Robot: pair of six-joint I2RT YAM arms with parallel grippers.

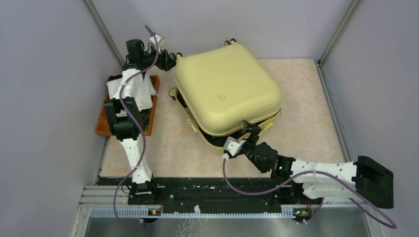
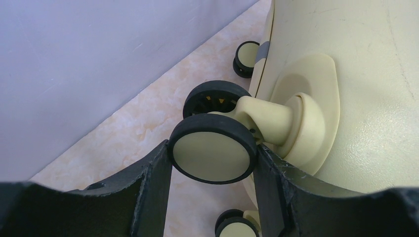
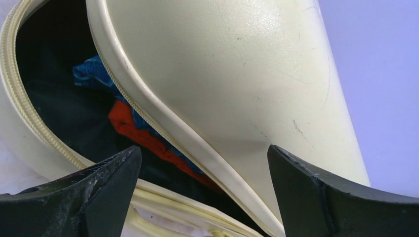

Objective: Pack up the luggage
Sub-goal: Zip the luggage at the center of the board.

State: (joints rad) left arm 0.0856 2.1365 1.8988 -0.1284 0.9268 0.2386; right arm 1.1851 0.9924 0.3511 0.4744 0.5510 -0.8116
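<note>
The luggage (image 1: 225, 94) is a pale yellow hard-shell suitcase lying flat in the middle of the table, its lid lowered but slightly ajar at the near corner. My left gripper (image 1: 173, 60) is at its far left corner. In the left wrist view the left gripper (image 2: 212, 148) is shut on a black-and-cream wheel (image 2: 212, 158), with a finger touching each side. My right gripper (image 1: 249, 128) is at the near corner. In the right wrist view it is open (image 3: 202, 150), with the lid's rim (image 3: 197, 140) between its fingers. Red and blue clothes (image 3: 128, 123) show inside on the black lining.
A brown tray (image 1: 101, 126) with white cloth stands at the left, under the left arm. Grey walls close in the left, back and right sides. Other suitcase wheels (image 2: 245, 58) rest on the marbled tabletop (image 1: 163, 148).
</note>
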